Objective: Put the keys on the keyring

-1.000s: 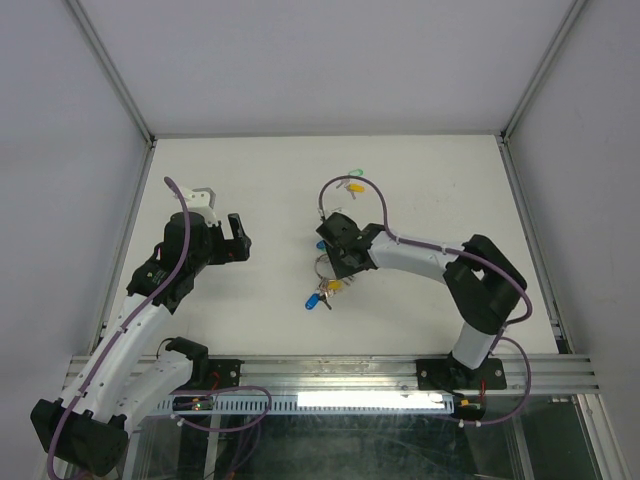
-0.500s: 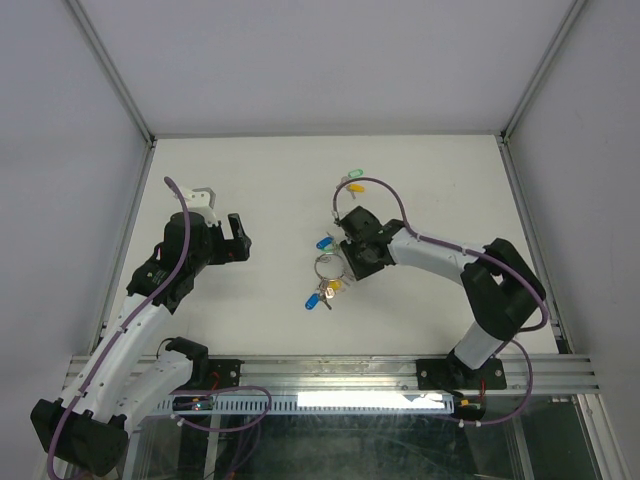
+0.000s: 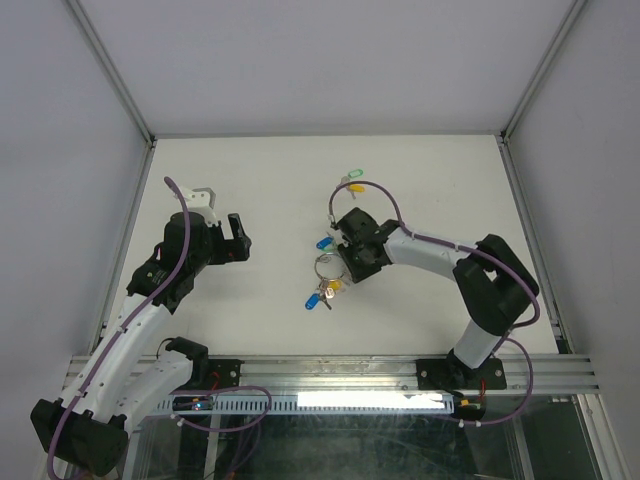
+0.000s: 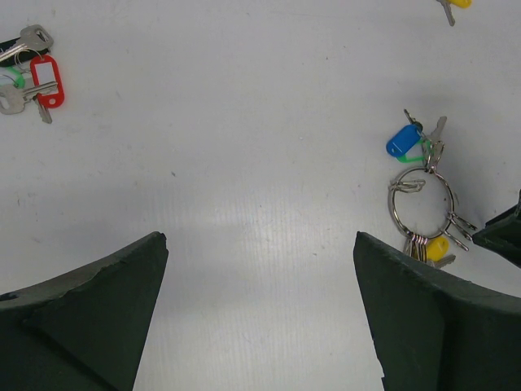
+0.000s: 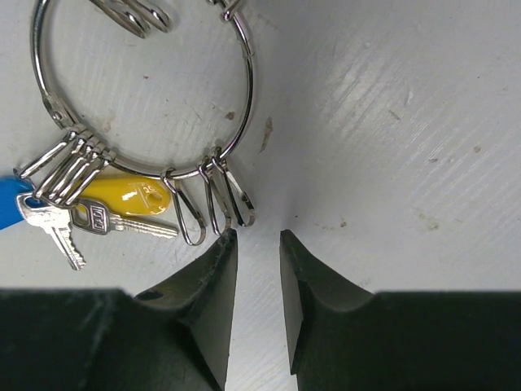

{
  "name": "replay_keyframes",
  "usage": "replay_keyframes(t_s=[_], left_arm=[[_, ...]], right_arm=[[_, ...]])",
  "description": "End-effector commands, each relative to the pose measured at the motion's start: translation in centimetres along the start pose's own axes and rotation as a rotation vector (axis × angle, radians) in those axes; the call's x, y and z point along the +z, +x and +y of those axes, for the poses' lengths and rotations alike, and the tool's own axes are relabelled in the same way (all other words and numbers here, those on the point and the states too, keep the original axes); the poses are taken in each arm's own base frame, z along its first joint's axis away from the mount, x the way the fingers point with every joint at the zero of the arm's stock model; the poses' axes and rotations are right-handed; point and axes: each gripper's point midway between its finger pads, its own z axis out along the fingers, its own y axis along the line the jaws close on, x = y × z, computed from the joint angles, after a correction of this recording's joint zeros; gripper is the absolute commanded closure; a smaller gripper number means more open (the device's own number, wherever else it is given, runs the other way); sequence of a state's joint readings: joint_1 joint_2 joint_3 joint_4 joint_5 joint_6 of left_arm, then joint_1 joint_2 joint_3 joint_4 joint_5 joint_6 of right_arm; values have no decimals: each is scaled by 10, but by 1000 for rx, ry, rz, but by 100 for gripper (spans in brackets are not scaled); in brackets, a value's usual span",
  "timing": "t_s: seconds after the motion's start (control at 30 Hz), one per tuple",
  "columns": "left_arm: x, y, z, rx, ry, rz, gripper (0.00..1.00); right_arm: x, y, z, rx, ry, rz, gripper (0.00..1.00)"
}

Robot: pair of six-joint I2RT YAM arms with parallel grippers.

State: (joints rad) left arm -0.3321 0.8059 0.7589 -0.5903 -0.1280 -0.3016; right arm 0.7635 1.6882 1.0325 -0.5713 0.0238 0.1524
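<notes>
- The right gripper (image 5: 256, 243) is low over the table (image 3: 250, 180), its jaws drawn in to a narrow slit with only bare white surface showing between them; it grips nothing.
- Its left fingertip (image 5: 221, 244) sits just below a small oblong wire clip (image 5: 241, 202) hanging from the keyring (image 5: 249, 81). I cannot tell whether the two touch.
- The keyring lies flat on the table just beyond those fingertips, near the middle of the workspace.
- Further along the ring's lower edge there are more clips and a bunched cluster of them. A yellow-headed key (image 5: 126, 195) and a small silver key (image 5: 53, 228) hang from the cluster, next to a blue tag (image 5: 6, 208) at the picture's edge.
- From above, the right gripper (image 3: 345, 258) is at the right side of the keyring (image 3: 327, 266). One blue tag (image 3: 324, 243) fans out on the ring's far side and another blue tag (image 3: 312, 301) on its near side.
- A loose yellow key (image 3: 354, 186) and a green key (image 3: 351, 174) lie close together further back on the table, well apart from the ring.
- The left gripper (image 4: 259, 244) hangs over bare table to the left, jaws spread wide and empty, well clear of the keyring (image 4: 391, 204).
- A red-tagged key (image 4: 46, 80) lies in the far left corner of the left wrist view, beside a bit of green.
</notes>
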Motion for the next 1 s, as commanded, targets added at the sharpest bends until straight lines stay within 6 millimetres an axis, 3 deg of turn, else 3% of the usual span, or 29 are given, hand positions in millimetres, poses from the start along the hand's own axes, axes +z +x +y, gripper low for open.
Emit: replay_keyframes(t_s=[0.0, 0.4, 0.53, 0.63, 0.87, 0.97], left_arm=[[-7, -30, -10, -5, 39, -90, 5], [-7, -30, -10, -4, 38, -90, 5], [-6, -29, -9, -4, 35, -87, 5], [-6, -30, -9, -10, 31, -91, 3], [-1, -34, -2, -54, -11, -136, 1], [-2, -38, -9, -57, 27, -147, 1]], right_arm=[[-2, -27, 7, -16, -22, -75, 69], [8, -33, 8, -35, -22, -67, 72], [10, -30, 8, -49, -28, -51, 83], [9, -28, 12, -59, -50, -48, 99], [-16, -35, 10, -81, -51, -90, 100], [-33, -39, 9, -74, -43, -96, 100]])
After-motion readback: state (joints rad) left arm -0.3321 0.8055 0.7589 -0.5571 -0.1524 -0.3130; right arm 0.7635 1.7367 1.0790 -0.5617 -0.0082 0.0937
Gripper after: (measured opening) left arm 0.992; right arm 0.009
